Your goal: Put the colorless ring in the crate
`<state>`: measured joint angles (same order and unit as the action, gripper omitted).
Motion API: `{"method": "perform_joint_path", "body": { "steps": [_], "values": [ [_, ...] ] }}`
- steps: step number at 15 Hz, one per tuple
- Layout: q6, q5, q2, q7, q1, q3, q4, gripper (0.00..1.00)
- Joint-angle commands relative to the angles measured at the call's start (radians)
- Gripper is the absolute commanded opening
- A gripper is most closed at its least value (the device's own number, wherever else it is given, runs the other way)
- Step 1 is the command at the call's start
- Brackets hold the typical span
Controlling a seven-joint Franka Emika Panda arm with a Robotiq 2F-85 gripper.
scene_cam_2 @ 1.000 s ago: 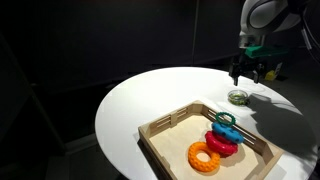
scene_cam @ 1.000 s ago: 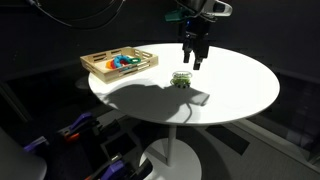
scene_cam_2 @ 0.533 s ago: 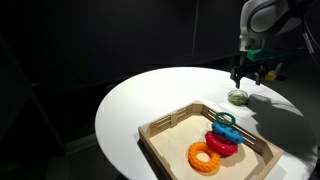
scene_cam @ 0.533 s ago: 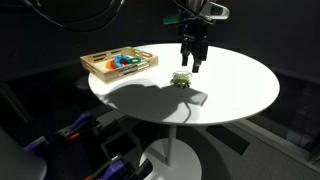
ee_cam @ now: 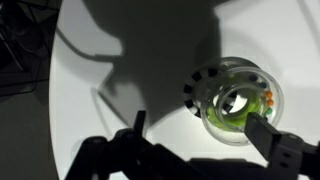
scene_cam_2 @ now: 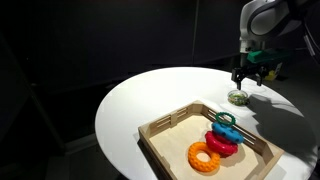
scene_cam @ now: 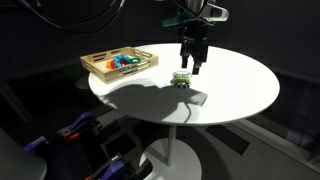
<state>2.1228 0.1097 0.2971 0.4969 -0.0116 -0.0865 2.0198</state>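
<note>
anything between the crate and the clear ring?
Nothing. Bare table runs from the crate to the clear ring in both exterior views.

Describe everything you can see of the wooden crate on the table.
The crate is a shallow rectangle of light-brown wood with low slatted sides and an open top. It sits flat on the round white table, close to its edge. Toward one end an orange ring, a red ring, a blue ring and a green ring lie bunched together inside it; the rest of its floor is bare. Nothing else touches it.
</note>
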Motion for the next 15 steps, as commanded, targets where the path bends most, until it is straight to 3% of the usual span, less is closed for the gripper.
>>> {"method": "perform_joint_path", "body": {
  "steps": [1, 9, 10, 11, 15],
  "values": [
    [0.015, 0.013, 0.016, 0.014, -0.009, -0.01, -0.007, 1.0],
    [0.121, 0.019, 0.07, 0.025, -0.025, -0.019, -0.001, 1.0],
    [0.127, 0.019, 0.075, 0.027, -0.028, -0.021, 0.0, 0.75],
    [0.134, 0.02, 0.079, 0.03, -0.031, -0.024, 0.0, 0.74],
    [0.144, 0.009, 0.086, 0.043, -0.041, -0.031, -0.005, 0.4]
  ]
}}
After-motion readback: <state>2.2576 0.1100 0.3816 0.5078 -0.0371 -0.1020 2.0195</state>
